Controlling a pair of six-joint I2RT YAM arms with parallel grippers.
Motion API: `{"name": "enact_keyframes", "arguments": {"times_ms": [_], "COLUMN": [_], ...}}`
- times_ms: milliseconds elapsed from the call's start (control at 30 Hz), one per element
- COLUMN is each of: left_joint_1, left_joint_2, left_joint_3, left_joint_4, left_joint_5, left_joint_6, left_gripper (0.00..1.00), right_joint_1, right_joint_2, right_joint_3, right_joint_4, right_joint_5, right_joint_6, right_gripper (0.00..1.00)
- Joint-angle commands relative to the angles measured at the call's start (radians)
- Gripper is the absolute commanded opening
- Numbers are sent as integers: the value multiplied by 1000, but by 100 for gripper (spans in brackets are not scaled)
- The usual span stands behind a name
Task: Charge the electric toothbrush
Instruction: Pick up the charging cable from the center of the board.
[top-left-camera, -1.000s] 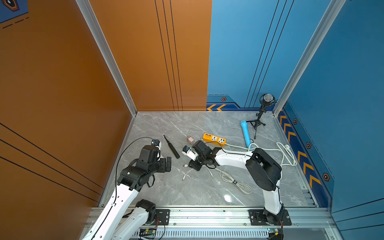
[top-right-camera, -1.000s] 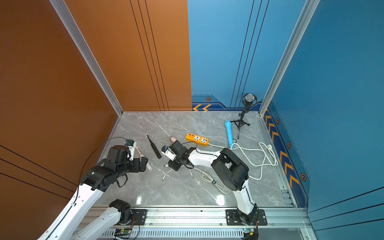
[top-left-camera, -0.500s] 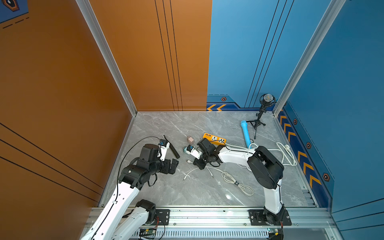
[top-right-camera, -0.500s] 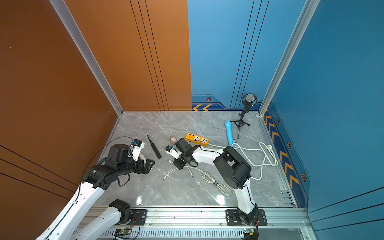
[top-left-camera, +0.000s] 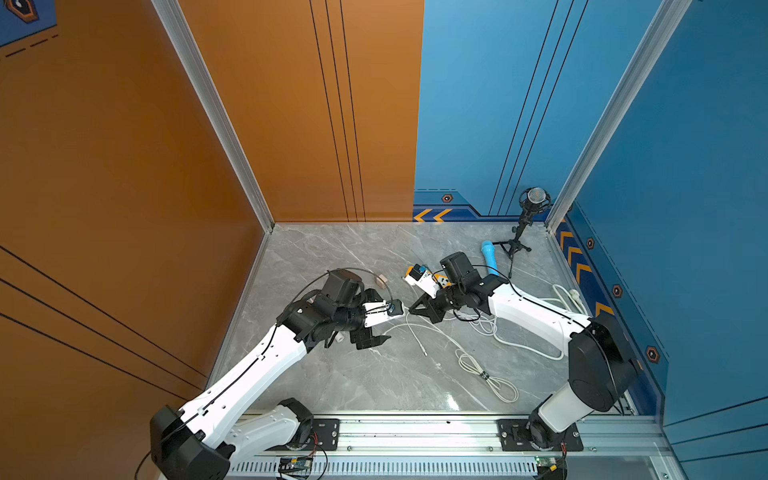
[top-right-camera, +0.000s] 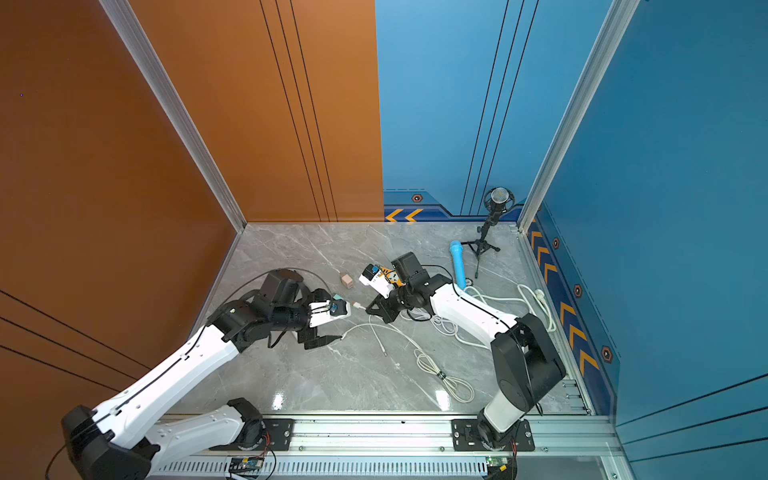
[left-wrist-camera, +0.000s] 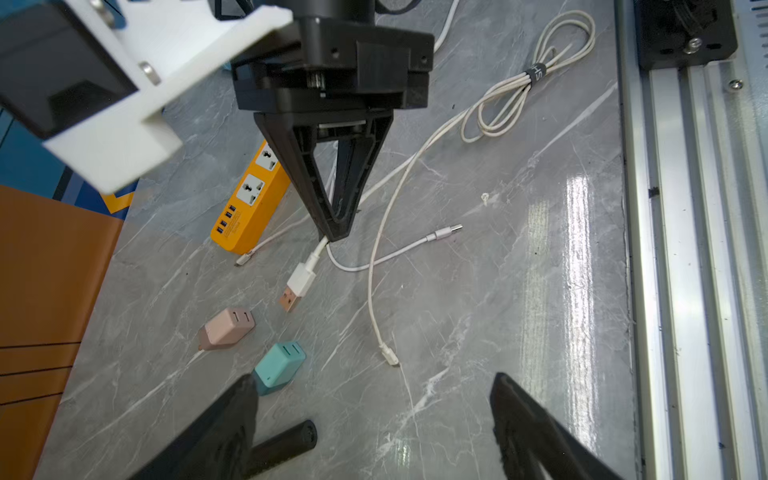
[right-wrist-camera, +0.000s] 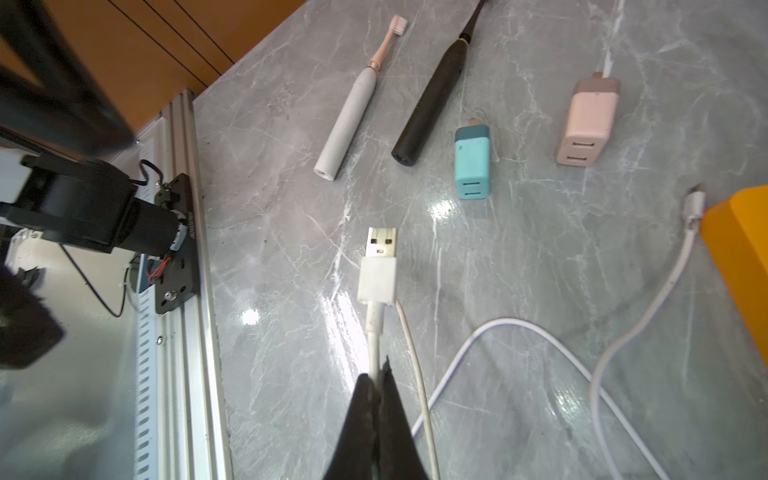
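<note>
Both sets of jaws have swung inward, and with the right jaws clamped shut on the white cable (right-wrist-camera: 374, 332) behind its USB plug (right-wrist-camera: 381, 245) (left jaws wide open, empty), that plug could sag off-line, while the white toothbrush (right-wrist-camera: 351, 112) and black toothbrush (right-wrist-camera: 432, 99) lie on the worktop (right-wrist-camera: 291, 208).

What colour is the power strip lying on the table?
The power strip is orange-yellow; it shows best in the left wrist view.

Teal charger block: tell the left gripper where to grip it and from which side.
Probably from straight above, across the two long side faces at mid-body of the teal charger block: it lies flat, with the left gripper open close by. That leaves its port end free for the USB cable the right gripper pinches.
</note>
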Motion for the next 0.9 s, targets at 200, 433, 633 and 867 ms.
{"name": "enact_keyframes", "arguments": {"times_ms": [200,433,633,867], "left_joint_1": [-68,-80,-80,-78], "left_joint_2": [64,109,115,91], "left_joint_3": [-104,-127,-136,-91], "left_joint_4": [374,545,551,373], "left_joint_5": [-216,-233,-227,-119], "left_joint_6": [257,271,286,240], "left_gripper": [61,48,32,2], "right_joint_1": [-72,-78,-82,-87], "right_joint_2": [-95,-109,-105,-102], "right_joint_3": [-3,-6,1,13], "right_joint_4": [-77,-82,-85,-82], "right_joint_5": [-212,-248,-235,-214], "right_joint_6": [86,104,122,131], "right_gripper": [0,0,1,5]}}
